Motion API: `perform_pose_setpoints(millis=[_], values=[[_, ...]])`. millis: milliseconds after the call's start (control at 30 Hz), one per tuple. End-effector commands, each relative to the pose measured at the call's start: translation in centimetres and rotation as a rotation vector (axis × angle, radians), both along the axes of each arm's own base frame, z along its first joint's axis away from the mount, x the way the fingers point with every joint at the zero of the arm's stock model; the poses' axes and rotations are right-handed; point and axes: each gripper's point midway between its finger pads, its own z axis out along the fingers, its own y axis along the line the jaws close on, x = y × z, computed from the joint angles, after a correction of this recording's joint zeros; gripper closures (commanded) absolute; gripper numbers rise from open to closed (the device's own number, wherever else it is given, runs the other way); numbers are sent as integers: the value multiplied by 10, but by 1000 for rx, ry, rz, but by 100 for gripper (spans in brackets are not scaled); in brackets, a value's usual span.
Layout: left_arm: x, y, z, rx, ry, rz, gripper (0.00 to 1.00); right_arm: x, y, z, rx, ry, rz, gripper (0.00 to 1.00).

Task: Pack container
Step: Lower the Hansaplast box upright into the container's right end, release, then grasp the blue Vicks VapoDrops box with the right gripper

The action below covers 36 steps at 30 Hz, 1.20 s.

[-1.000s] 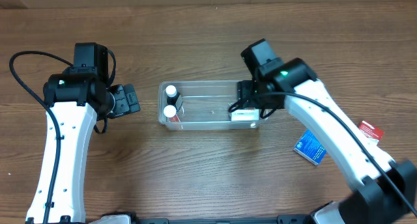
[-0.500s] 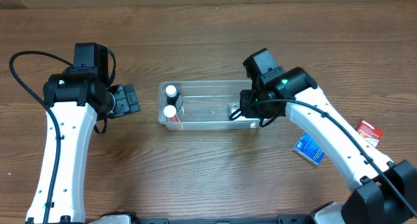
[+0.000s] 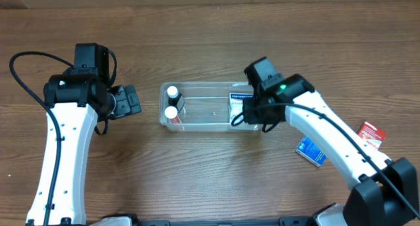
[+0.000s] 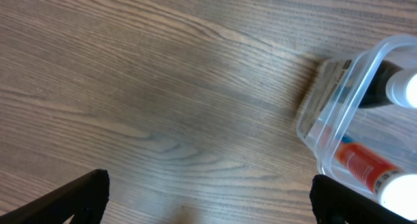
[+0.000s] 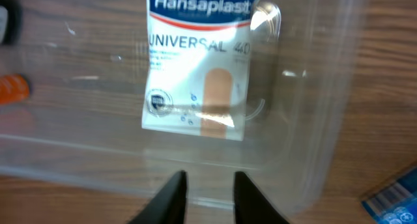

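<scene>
Hovering over the right end of the container (image 3: 203, 86), right gripper (image 5: 210, 185) narrowly parted and empty above a plaster box (image 5: 199, 87), left gripper (image 4: 208, 201) spread wide, just left of the container, open desk (image 3: 210, 35) all round the container at mid-desk.

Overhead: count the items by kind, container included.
Container: 1
Bottles: 2, far bottle and near bottle, both inside
Boxes: 3, plaster box inside, blue box and red box outside
Total: 6

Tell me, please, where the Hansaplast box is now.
The Hansaplast box lies inside the clear container, at its right end in the overhead view, just ahead of the right gripper.
</scene>
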Motion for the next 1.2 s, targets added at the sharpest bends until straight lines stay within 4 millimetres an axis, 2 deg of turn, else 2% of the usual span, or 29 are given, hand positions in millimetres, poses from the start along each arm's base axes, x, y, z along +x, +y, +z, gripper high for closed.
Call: perform_pose_setpoints(millis=[0,33,67,100,167,200,233,300,467,567,633,800,1033,1167], values=[[-1,2,-1,3,7,-12,0,38,-34,92,-27,-238,-186,31],[-1,2,-1,3,7,-12,0,41,-47,105,-25,-255,-247,18],[-1,2,-1,3,7,-12,0,43,-63,118,-14,-266,-314,11],[-1,2,-1,3,6,-12,0,42,-86,125,-8,-268,-408,0],[-1,2,-1,3,7,-12,0,31,-136,124,-24,-212,-607,0],[-1,2,-1,3,7,-12,0,24,-154,118,-30,-171,-679,0],[-1,2,-1,3,6,-11,0,16,-168,107,-23,-119,-728,0],[-1,2,-1,2,4,-12,0,5,-184,78,-13,-29,-769,0],[-1,1,-1,-1,6,-13,0,-30,-188,-16,-37,140,-776,0],[-1,0,-2,-1,7,-17,0,-48,-187,-56,-52,183,-776,0],[-1,0,-2,-1,7,-16,0,-53,-190,-68,-67,185,-783,0],[-1,0,-1,-1,6,-16,0,-60,-202,-75,-134,176,-791,0],[-1,0,-1,-1,6,-16,0,-67,-201,-103,-129,159,-785,0],[-1,0,-1,-1,6,-16,0,-63,-200,-111,-124,130,-708,0]])
